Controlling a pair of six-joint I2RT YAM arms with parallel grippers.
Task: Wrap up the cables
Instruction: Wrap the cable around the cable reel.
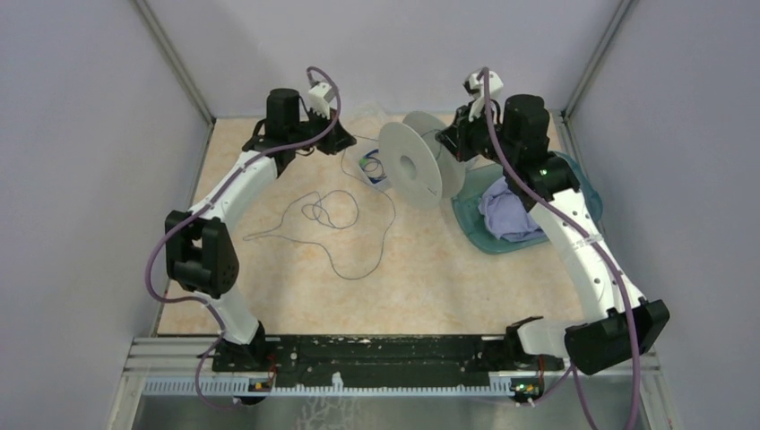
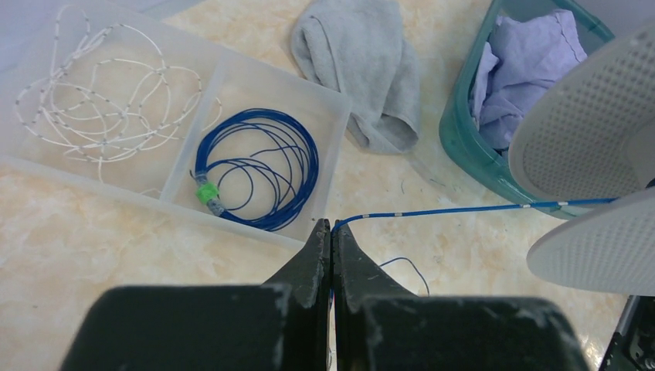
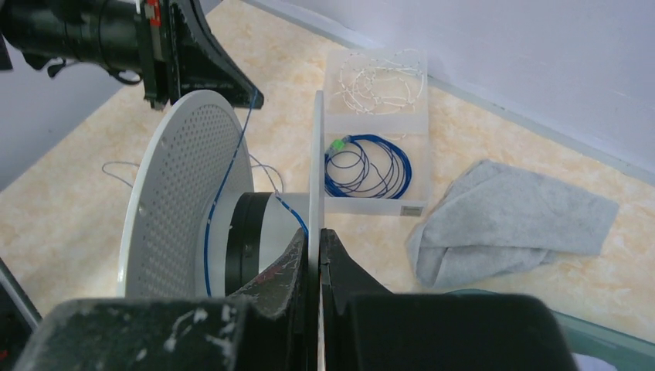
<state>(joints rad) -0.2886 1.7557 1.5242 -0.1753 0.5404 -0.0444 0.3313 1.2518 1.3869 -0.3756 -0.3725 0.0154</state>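
Now your left gripper (image 2: 331, 232) is closed tight on the thin cable (image 2: 463, 210) so it runs taut to the spool (image 3: 185, 193), your right gripper (image 3: 314, 239) clamps the spool's flange to hold it upright, and the spare cable lies looped on the table (image 1: 430, 269).

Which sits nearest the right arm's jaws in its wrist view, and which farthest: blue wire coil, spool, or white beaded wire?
1. Spool: its flange is clamped in the jaws.
2. Blue wire coil: just beyond, in the tray's near compartment.
3. White beaded wire: farthest, in the far compartment.
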